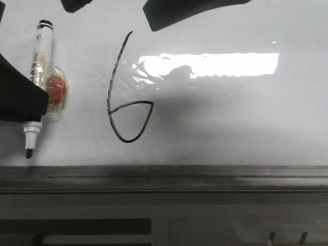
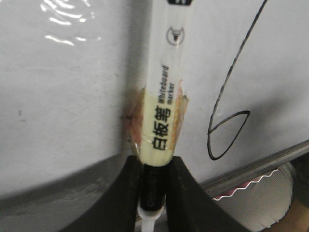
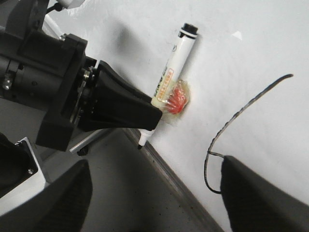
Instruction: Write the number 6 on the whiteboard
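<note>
6 (image 1: 124, 97) complete; left gripper (image 2: 155, 193) clamped on marker (image 1: 40, 66) — dragged tip risks stray mark; right fingers (image 3: 260, 203) apart.

Grey floor (image 3: 130, 193) (dim, scuffed)

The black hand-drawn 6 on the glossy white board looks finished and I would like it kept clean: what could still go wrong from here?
1. The left gripper is shut on the white whiteboard marker, whose uncapped black tip sits low near the grey metal rail; a dip could leave a stray mark.
2. The black hand-drawn 6 lies close beside the marker; a sideways sweep may smear it.
3. The right gripper's black finger covers the loop in its wrist view but is held clear of the board.
</note>
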`<state>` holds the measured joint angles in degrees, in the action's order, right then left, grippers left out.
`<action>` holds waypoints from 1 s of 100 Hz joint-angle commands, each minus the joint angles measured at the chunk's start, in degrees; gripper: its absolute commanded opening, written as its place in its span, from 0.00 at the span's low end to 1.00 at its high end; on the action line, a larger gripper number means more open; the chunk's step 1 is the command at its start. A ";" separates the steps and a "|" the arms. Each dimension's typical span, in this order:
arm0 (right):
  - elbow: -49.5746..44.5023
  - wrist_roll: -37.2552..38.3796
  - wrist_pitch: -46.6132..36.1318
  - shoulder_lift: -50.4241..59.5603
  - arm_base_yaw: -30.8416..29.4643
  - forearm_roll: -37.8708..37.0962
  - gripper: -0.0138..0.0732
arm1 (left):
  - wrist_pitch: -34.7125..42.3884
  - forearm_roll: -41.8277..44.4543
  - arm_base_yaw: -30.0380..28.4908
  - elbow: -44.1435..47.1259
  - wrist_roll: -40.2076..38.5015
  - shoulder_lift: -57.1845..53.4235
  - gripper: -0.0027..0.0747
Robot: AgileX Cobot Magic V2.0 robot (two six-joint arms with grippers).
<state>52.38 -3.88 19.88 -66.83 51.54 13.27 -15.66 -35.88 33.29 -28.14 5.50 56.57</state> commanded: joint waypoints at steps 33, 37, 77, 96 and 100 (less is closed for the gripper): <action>1.76 -0.64 -4.39 1.39 -0.45 0.38 0.73 | 4.18 -1.20 -0.66 -1.57 -0.43 -0.40 0.36; 1.76 -0.64 -4.39 1.39 -0.45 0.38 0.73 | 4.18 -1.20 -0.66 -1.57 -0.43 -0.40 0.41; 1.76 -0.64 -4.39 1.39 -0.45 0.38 0.73 | 4.06 -1.20 -0.66 -1.57 -0.43 -0.40 0.50; 1.76 -0.64 -4.39 1.39 -0.45 0.38 0.73 | 3.09 -2.99 -0.66 -1.57 -0.43 -0.40 0.50; 1.76 -0.64 -4.39 1.39 -0.45 0.38 0.73 | 2.98 -4.92 -0.66 -1.57 -0.43 -0.40 0.50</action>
<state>52.38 -3.88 19.78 -66.83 51.54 13.27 -15.33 -37.79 32.76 -28.14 5.50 56.67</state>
